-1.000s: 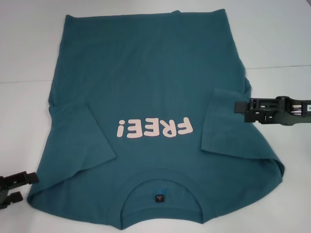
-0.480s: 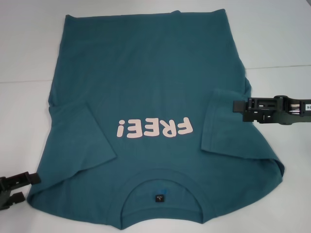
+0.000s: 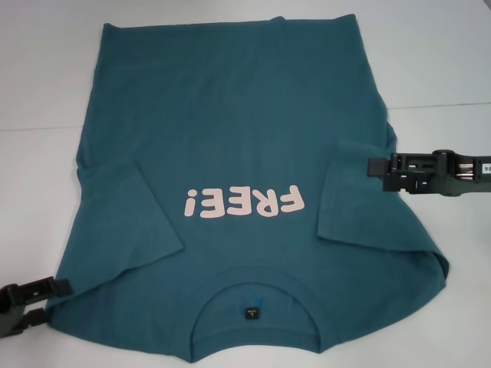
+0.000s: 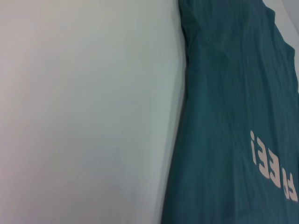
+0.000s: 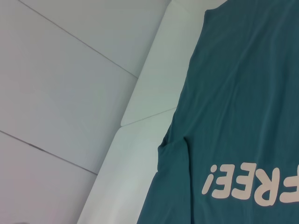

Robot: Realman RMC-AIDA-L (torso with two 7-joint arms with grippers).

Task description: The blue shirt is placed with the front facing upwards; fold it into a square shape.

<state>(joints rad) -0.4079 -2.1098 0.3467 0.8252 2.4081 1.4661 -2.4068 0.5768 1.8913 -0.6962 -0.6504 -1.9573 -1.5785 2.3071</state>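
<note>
The blue shirt point(image 3: 230, 115) lies flat on the white table, front up, its collar point(image 3: 253, 280) nearest me and the pale pink "FREE!" lettering point(image 3: 239, 202) across the chest. Both short sleeves are folded inward, the left sleeve point(image 3: 126, 222) and the right sleeve point(image 3: 357, 195) lying on the body. My left gripper point(image 3: 42, 303) is open at the near left, right at the shirt's shoulder corner, with nothing between its fingers. My right gripper point(image 3: 376, 166) hovers over the outer part of the folded right sleeve. Both wrist views show the shirt point(image 4: 224, 116) point(image 5: 243, 93) and its lettering.
A white table point(image 3: 46, 92) surrounds the shirt, with a seam line point(image 3: 437, 105) running across it on both sides. The right wrist view shows the table's edge point(image 5: 140, 107) and pale floor beyond it.
My left gripper has crept right and slightly down toward the shirt's near left corner. The right gripper has stayed in place. The shirt has not moved.
</note>
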